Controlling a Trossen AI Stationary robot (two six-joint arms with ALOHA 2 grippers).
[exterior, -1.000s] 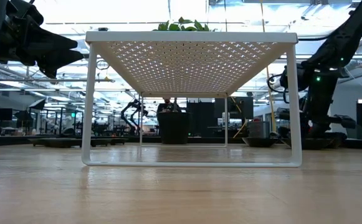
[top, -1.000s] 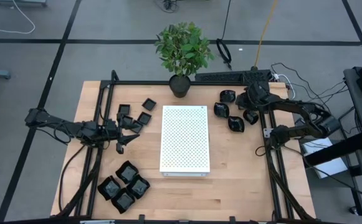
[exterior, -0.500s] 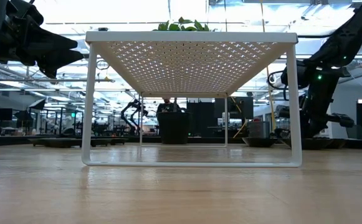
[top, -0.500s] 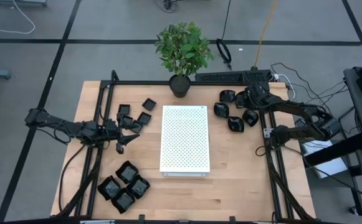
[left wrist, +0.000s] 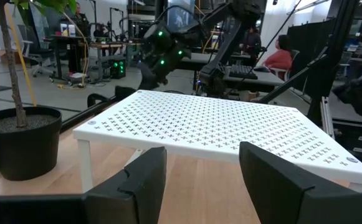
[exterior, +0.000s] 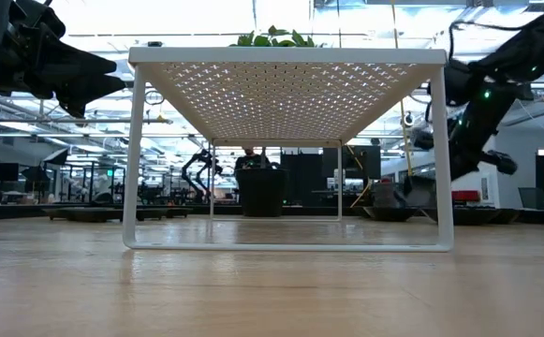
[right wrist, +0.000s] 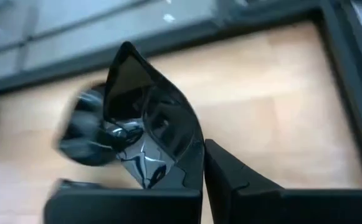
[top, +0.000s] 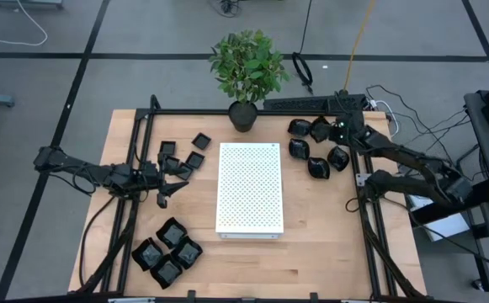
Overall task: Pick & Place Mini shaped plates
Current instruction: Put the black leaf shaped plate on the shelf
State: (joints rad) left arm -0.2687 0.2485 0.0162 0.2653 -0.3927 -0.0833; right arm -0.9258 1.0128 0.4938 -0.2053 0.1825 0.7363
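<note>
While the left tool (left wrist: 196, 180) is waiting spread wide beside the white board (top: 250, 187), the right tool (right wrist: 204, 168) is pinching a glossy black dish (right wrist: 149, 124) by its rim above the desk's far right corner, where a thin edge grip could slip.

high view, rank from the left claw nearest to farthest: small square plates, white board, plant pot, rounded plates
1. small square plates, right beside the left claw
2. white board, table centre
3. plant pot, far edge
4. rounded plates, right side
</note>
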